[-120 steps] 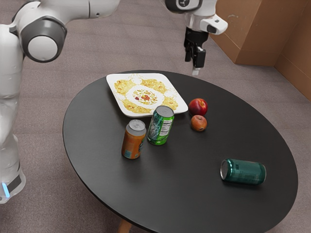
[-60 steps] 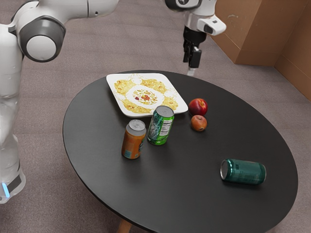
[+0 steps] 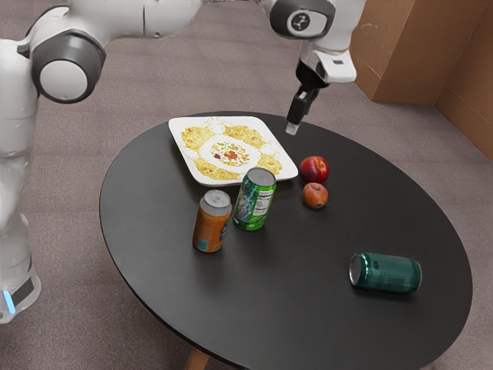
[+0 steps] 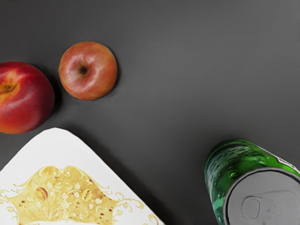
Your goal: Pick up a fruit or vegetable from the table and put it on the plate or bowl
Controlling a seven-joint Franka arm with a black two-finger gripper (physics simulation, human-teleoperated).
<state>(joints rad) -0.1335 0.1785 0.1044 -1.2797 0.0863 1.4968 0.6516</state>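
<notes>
In the exterior view, the gripper (image 3: 292,123) is seen in the upper middle of the frame, hanging from the white arm (image 3: 115,19) that crosses the top edge from the upper left. It is held in the air above the far rim of the round black table (image 3: 308,316), just off the far right corner of the plate (image 3: 183,128). It is presented edge-on to the camera, so how far it is open cannot be told. It is kept apart from every object on the table.

The square white plate, patterned in yellow, is set on the far side of the table, left of centre in the frame. Two fruits are found just off its near right corner: a red fruit (image 3: 313,168), and a smaller orange-red fruit (image 3: 314,195) just below it in the frame (the two are very near or touching). Both are resting on the table, not on the plate.

An upright green can (image 3: 255,199) is placed a little in front of the plate's near edge, and an upright orange can (image 3: 211,222) is seen to its lower left. A dark green can (image 3: 385,272) is laid on its side in the lower right of the frame, well apart from the rest. Cardboard boxes (image 3: 416,46) are seen on the floor at the upper right.

In the wrist view, the red fruit (image 4: 21,98) and the smaller fruit (image 4: 88,70) are shown side by side on the dark table (image 4: 211,70), beside a corner of the plate (image 4: 51,145), with the green can (image 4: 234,164) further off.
</notes>
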